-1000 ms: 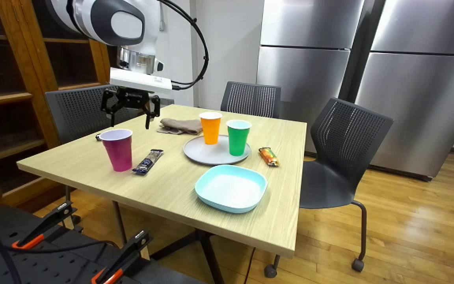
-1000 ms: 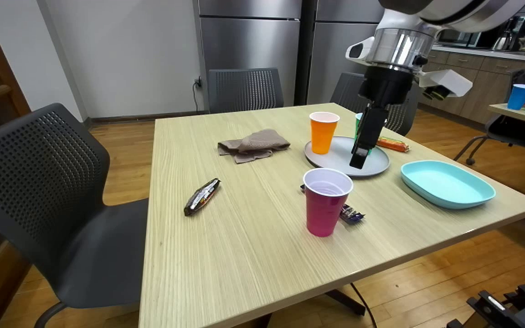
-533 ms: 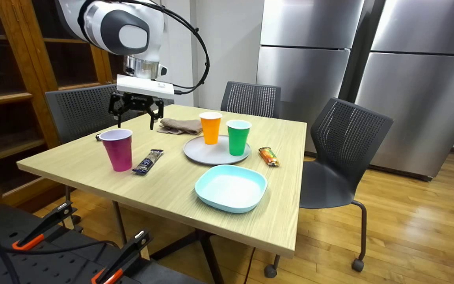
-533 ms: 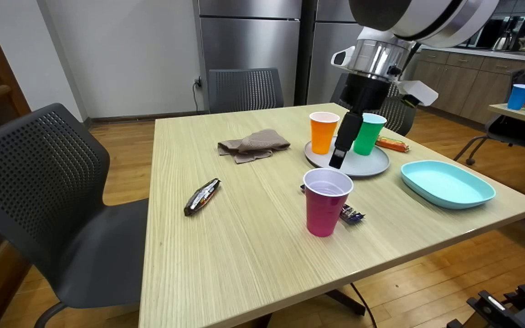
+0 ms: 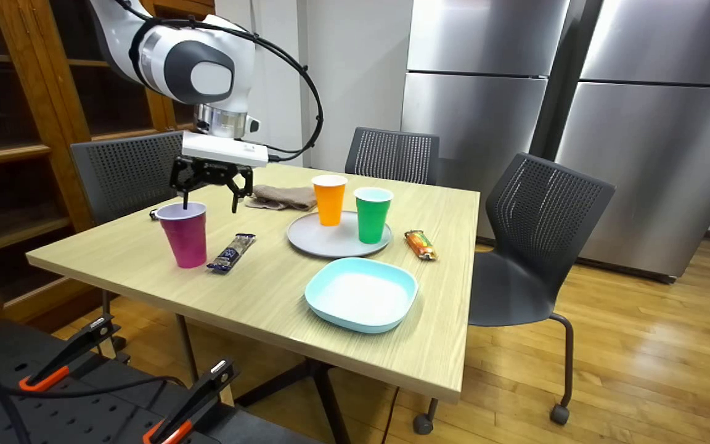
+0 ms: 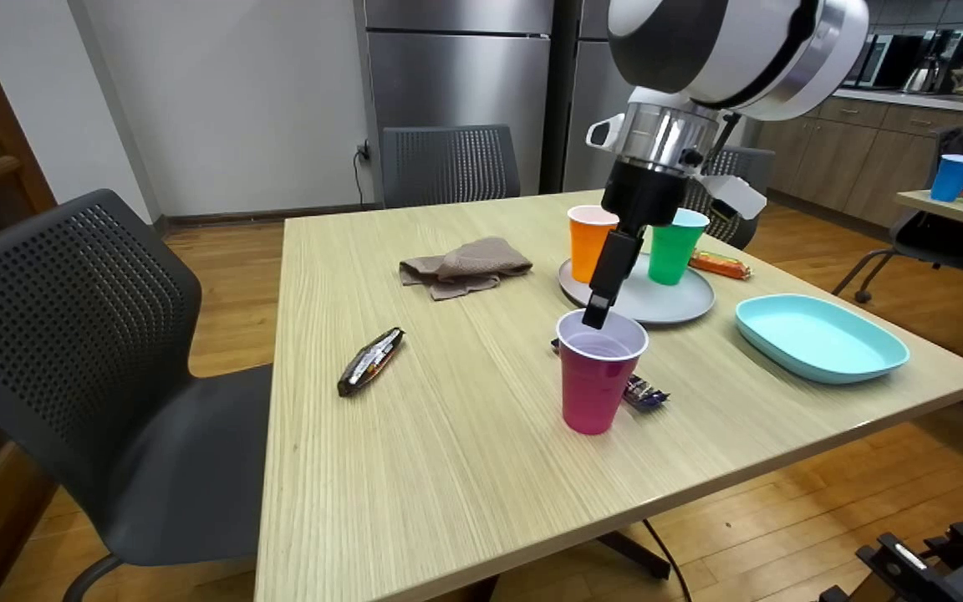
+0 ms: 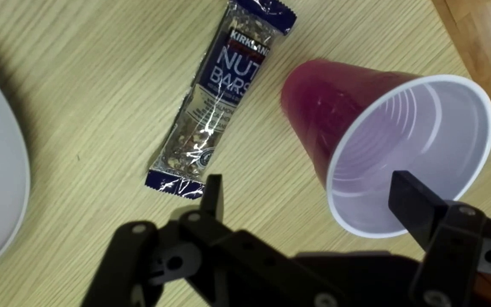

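A magenta cup with a white inside (image 5: 186, 243) stands upright near the table's edge, in both exterior views. My gripper (image 5: 210, 208) is just above and beside it, jaws wide apart with nothing between them. In the wrist view, one of the fingers (image 7: 416, 204) overlaps the cup's mouth (image 7: 399, 140); whether its tip dips below the rim I cannot tell. The opposite finger hangs outside the cup, near the end of a blue-wrapped nut bar (image 7: 228, 81). That bar lies flat on the table right beside the cup, partly hidden behind it in an exterior view (image 6: 644, 393).
On a grey plate (image 5: 306, 240) stand an orange cup (image 5: 330, 203) and a green cup (image 5: 371, 219). A turquoise tray (image 5: 361, 299) sits near the table corner. Around them lie an orange-wrapped bar (image 5: 421, 245), a brown cloth (image 6: 469, 266) and a dark-wrapped bar (image 6: 370, 361). Chairs surround the table.
My gripper has come down and across toward the magenta cup, its one fingertip now at the cup's mouth. The jaws stay wide, and the objects on the table have not moved.
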Controlling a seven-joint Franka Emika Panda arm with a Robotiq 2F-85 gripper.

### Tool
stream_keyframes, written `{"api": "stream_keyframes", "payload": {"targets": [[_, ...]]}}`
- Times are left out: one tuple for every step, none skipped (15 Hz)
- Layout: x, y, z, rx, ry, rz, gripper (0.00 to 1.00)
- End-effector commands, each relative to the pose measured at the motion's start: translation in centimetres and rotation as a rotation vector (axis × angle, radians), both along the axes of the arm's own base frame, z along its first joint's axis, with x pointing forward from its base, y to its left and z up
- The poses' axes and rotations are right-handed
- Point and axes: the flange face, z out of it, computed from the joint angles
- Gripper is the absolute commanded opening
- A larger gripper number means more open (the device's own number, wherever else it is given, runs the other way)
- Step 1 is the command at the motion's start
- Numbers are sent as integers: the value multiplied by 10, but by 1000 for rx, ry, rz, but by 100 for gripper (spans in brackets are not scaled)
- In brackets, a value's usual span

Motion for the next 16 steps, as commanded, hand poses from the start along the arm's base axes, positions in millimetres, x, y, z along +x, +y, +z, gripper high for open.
{"api": "stream_keyframes", "payload": {"targets": [[9, 8, -7, -14, -6, -15, 100], [9, 8, -9, -15, -5, -15, 100], [10, 7, -10, -14, -5, -15, 100], [11, 8, -10, -10, -8, -12, 75], [11, 8, -10, -9, -13, -8, 74], [11, 8, -10, -8, -17, -7, 66], [12, 8, -9, -7, -20, -7, 58], [12, 8, -9, -6, -22, -7, 49], [12, 8, -9, -5, -24, -8, 42], [13, 8, -9, -4, -24, -9, 34], [13, 8, -9, -4, -19, -9, 27], [13, 8, -10, -4, -18, -10, 18], [12, 7, -9, -4, -18, -9, 11], [11, 7, -9, -5, -16, -8, 3], [10, 7, -8, -7, -13, -7, 0], [7, 7, -6, -8, -15, -1, 0]]}}
